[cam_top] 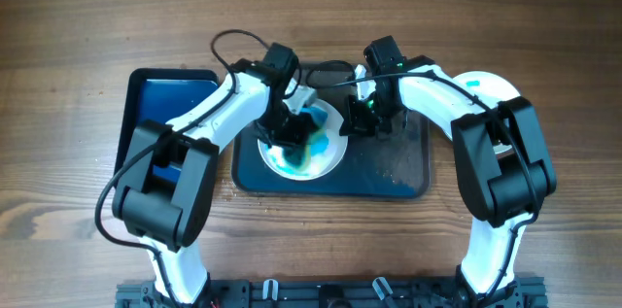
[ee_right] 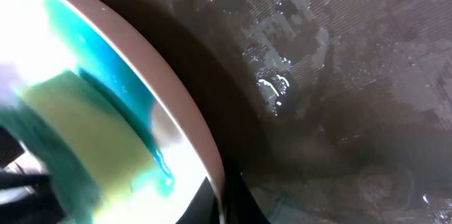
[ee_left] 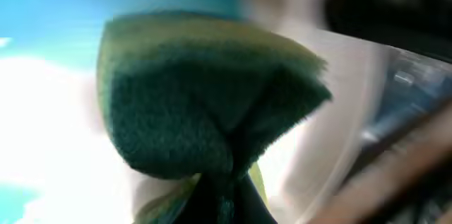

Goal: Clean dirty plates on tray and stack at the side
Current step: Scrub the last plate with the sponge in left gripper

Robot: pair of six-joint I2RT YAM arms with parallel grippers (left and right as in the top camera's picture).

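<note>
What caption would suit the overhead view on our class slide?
The left hand presses a green sponge onto a blue-smeared plate on the dark tray; right hand sits at its rim.

No readable text, label, brand, number or sign shows in any view

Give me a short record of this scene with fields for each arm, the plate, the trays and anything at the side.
left gripper: fingers shut on a green and yellow sponge, which is on the plate
right gripper: at the plate's right rim; shut
plate: white, smeared blue, on the left part of the tray
tray: dark, wet with droplets
smaller tray: blue inside, left of the big one
side: white round thing partly under the right arm, probably a plate
</note>
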